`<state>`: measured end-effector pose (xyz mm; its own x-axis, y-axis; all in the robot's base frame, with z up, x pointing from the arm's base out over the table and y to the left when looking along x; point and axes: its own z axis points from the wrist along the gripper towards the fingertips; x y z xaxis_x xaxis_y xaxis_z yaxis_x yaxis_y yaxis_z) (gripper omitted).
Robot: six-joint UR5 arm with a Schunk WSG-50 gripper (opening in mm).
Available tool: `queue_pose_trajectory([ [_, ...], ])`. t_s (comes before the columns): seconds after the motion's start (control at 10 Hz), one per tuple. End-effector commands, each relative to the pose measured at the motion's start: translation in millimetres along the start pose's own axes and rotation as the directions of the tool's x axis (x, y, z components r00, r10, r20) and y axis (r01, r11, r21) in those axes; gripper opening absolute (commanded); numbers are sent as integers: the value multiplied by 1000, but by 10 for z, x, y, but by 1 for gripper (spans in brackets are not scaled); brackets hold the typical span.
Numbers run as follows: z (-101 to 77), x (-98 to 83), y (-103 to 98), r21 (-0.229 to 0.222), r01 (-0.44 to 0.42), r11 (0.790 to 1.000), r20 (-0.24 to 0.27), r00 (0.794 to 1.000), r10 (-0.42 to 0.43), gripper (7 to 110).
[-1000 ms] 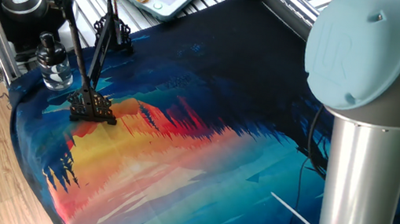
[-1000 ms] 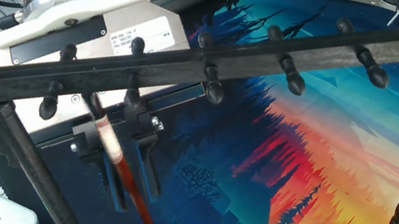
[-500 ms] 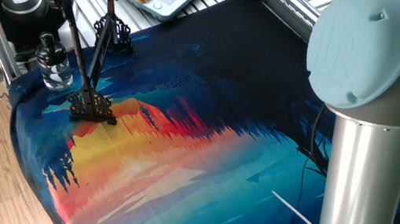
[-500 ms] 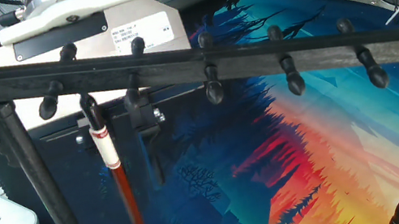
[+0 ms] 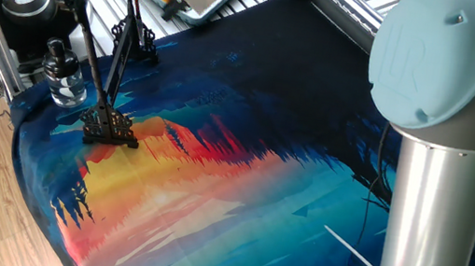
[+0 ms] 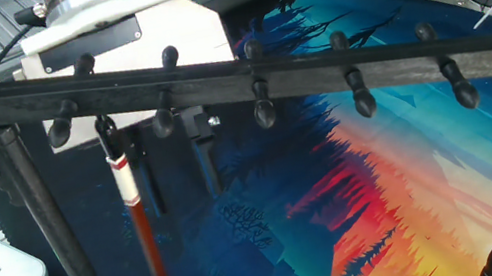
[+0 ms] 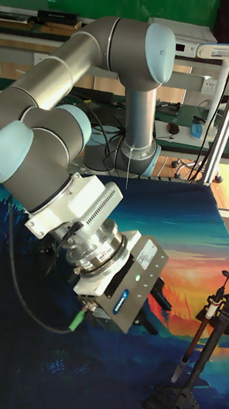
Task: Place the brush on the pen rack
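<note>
The brush hung from a peg of the pen rack, its tip cut off by the lower edge. Just right, the gripper stood released, fingers apart and clear of it.

Robotics lab: aluminium framing, cluttered benches.

One brush, one pen rack, one glass bottle, one white rod.

Bright, even indoor light — soft shadows, sharp focus, mild glare on the arm.
</note>
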<state>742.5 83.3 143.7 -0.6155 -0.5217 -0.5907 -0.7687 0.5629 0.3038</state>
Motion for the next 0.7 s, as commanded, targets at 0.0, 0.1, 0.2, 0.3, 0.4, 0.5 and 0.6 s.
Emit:
queue_pose_trajectory([
  [0.0, -101, 556, -264, 144, -192, 971, -220, 950, 221, 44],
  [0.1, -189, 740, -344, 231, -295, 927, -284, 891, 354, 22],
  [0.2, -344, 917, -430, 354, -400, 845, -304, 805, 509, 22],
  [0.3, -494, 1089, -504, 478, -501, 721, -271, 697, 664, 22],
  [0.4, -562, 1160, -575, 551, -579, 601, -194, 612, 767, 22],
  [0.5, -689, 1321, -578, 626, -640, 445, -125, 481, 868, 22],
  [0.6, -712, 1391, -435, 632, -699, 334, -108, 348, 931, 22],
])
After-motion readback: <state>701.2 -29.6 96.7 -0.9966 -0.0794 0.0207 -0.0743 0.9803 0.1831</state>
